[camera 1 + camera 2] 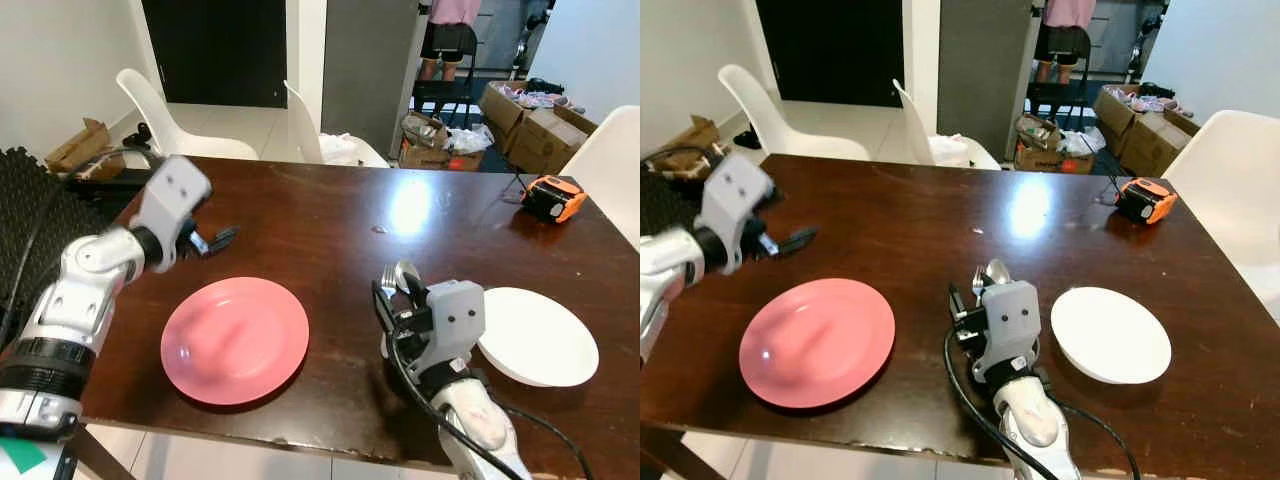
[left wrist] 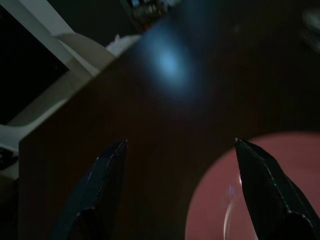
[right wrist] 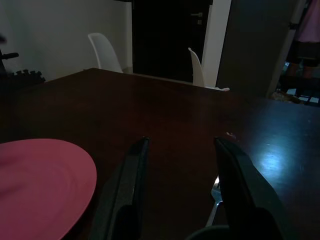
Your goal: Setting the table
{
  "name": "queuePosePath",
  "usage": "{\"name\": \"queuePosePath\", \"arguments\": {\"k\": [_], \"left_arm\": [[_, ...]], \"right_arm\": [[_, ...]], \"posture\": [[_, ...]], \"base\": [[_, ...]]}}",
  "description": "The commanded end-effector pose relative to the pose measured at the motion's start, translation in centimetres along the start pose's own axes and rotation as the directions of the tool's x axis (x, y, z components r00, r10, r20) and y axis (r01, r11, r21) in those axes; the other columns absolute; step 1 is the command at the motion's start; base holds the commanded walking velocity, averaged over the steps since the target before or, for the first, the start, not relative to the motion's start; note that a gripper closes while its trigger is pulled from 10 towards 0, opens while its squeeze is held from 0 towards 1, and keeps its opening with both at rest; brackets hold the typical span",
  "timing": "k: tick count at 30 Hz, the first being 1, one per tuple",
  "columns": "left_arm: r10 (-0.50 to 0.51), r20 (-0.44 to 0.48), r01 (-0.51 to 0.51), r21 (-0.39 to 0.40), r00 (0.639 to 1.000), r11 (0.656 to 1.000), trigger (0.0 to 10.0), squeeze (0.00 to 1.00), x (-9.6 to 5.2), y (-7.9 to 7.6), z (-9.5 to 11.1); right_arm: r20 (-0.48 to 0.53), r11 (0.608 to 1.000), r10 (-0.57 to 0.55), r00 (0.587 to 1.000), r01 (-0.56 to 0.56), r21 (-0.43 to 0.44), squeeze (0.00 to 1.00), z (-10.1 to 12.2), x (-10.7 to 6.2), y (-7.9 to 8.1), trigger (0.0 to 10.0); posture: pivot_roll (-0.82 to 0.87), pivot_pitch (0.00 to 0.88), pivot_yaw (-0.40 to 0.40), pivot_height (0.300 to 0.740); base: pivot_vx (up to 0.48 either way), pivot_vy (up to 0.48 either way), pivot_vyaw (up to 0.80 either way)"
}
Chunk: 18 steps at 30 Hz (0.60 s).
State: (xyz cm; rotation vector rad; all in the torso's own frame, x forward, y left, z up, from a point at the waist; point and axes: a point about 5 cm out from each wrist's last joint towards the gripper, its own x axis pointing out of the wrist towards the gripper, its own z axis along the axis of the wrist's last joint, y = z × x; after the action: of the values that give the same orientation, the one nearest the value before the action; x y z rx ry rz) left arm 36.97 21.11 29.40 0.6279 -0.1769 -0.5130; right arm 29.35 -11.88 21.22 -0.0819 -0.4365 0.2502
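A pink plate (image 1: 235,340) lies on the dark wooden table (image 1: 330,220), near its front edge on the left. A white plate (image 1: 535,335) lies at the front right. Between them a metal fork (image 3: 216,192) and a spoon (image 1: 405,272) rest on the table. My right gripper (image 3: 181,142) stands open just in front of them, low over the wood, and holds nothing. My left gripper (image 1: 218,240) hovers open and empty above the table, just beyond the far left rim of the pink plate (image 2: 225,210).
An orange tape measure (image 1: 553,197) sits at the table's far right. White chairs (image 1: 175,120) stand along the far side, and another (image 1: 610,160) stands at the right end. Cardboard boxes (image 1: 535,125) and a standing person (image 1: 448,40) are in the background.
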Motion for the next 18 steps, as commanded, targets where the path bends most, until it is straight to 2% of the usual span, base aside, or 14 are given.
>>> {"name": "queuePosePath", "arguments": {"k": [1,3,4,6,7,8,12,14,15,17,18], "left_arm": [[-0.007,-0.058,0.009,0.042,0.998,0.999,10.0,0.0,-0.5,0.0,-1.4],[0.072,-0.109,-0.068,0.045,0.991,0.997,10.0,0.0,-1.0,0.5,-3.0],[0.072,-0.109,-0.068,0.045,0.991,0.997,10.0,0.0,-1.0,0.5,-3.0],[0.199,-0.176,-0.198,0.024,0.964,0.98,10.0,0.0,-1.9,0.7,-5.1],[0.199,-0.176,-0.198,0.024,0.964,0.98,10.0,0.0,-1.9,0.7,-5.1],[0.244,-0.248,-0.255,-0.014,0.937,0.967,10.0,0.0,-2.9,0.0,-7.1],[0.196,-0.297,-0.213,-0.027,0.935,0.977,10.0,0.0,-3.4,-1.2,-8.4],[0.164,-0.364,-0.168,0.022,0.917,0.986,10.0,0.0,-3.9,-2.1,-9.8],[0.107,-0.439,-0.122,-0.004,0.892,0.993,10.0,0.0,-4.4,-3.0,-11.1],[0.045,-0.48,-0.053,-0.003,0.876,0.999,10.0,0.0,-4.7,-3.9,-11.8],[0.035,-0.474,-0.037,0.005,0.88,0.999,10.0,0.0,-4.7,-4.1,-11.8]], "right_arm": [[-0.004,1.0,0.003,1.0,-0.003,0.007,0.0,-0.1,-0.4,0.3,10.0],[-0.006,1.0,0.001,1.0,-0.001,0.01,0.0,-0.1,-0.4,0.4,10.0],[-0.006,1.0,0.001,1.0,-0.001,0.01,0.0,-0.1,-0.4,0.4,10.0],[-0.009,1.0,0.002,1.0,-0.002,0.018,0.0,-0.2,-0.5,0.5,10.0],[-0.009,1.0,0.002,1.0,-0.002,0.018,0.0,-0.2,-0.5,0.5,10.0],[-0.012,1.0,0.007,1.0,-0.006,0.027,0.0,-0.3,-0.6,0.8,10.0],[-0.013,0.999,0.01,1.0,-0.009,0.032,0.0,-0.3,-0.6,1.1,10.0],[-0.013,0.999,0.009,1.0,-0.009,0.037,0.0,-0.3,-0.6,1.2,10.0],[-0.013,0.999,0.009,1.0,-0.009,0.039,0.0,-0.3,-0.6,1.2,10.0],[-0.013,0.999,0.011,1.0,-0.011,0.039,0.0,-0.3,-0.6,1.3,10.0],[-0.013,0.999,0.011,1.0,-0.01,0.039,0.0,-0.3,-0.6,1.3,10.0]], "posture": [[-0.02,0.177,0.109,0.74],[-0.02,0.178,0.112,0.74],[-0.02,0.178,0.112,0.74],[-0.01,0.182,0.119,0.74],[-0.01,0.182,0.119,0.74],[-0.01,0.185,0.119,0.74],[-0.01,0.185,0.119,0.74],[-0.01,0.184,0.119,0.74],[0.0,0.185,0.12,0.74],[-0.01,0.185,0.121,0.74],[-0.01,0.185,0.121,0.74]], "base": [[0.0,0.0,0.0],[0.0,0.0,0.0],[0.0,0.0,0.0],[0.0,0.0,0.0],[0.0,0.0,0.0],[0.0,0.0,0.0],[0.0,0.0,0.0],[0.0,0.0,0.0],[0.0,0.0,0.0],[0.0,0.0,0.0],[0.0,0.0,0.0]]}}
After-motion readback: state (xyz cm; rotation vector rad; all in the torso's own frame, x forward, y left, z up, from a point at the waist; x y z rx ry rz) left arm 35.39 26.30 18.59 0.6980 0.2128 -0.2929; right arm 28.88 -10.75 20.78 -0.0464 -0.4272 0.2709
